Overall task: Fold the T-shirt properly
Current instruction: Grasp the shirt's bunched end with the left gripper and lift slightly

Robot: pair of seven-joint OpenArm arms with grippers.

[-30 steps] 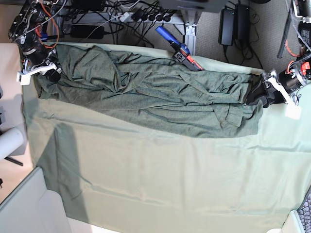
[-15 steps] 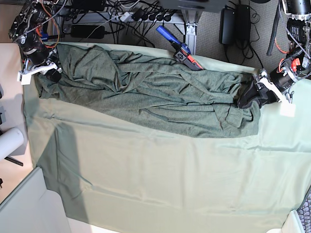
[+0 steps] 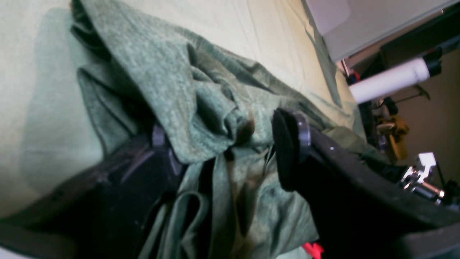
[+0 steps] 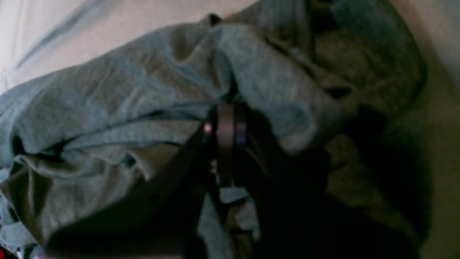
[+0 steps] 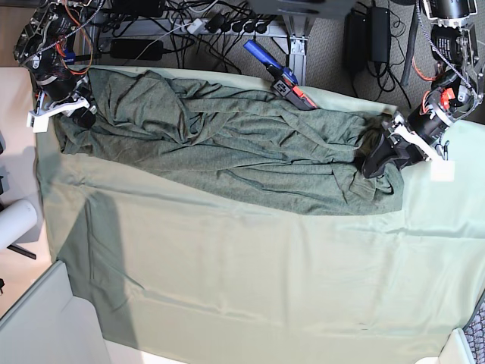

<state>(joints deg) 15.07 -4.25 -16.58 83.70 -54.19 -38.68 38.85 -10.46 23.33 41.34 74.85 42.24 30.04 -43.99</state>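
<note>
Along the far edge of the counter [image 5: 250,288] lies the dark heathered grey-green knit T-shirt [image 5: 227,144], stretched between both arms — left end effector [image 3: 222,151] spread around bunched cloth, right end effector [image 4: 224,126] seemingly pinching a fold.

The right gripper [image 4: 226,144] fills the lower middle of the right wrist view as a dark, blurred shape, its two fingers [image 4: 224,126] pressed together with no gap showing between them. Their tips are buried in the T-shirt [image 4: 118,97], and a fold of the fabric drapes over them on both sides, so the gripper is clamped on the cloth. The T-shirt looks bluish grey-green in this dim picture and lies bunched in thick rolls and creases across the frame. A pale table sheet [image 4: 107,25] shows along the top left, and a shadowed strip of it runs down the right edge.
</note>
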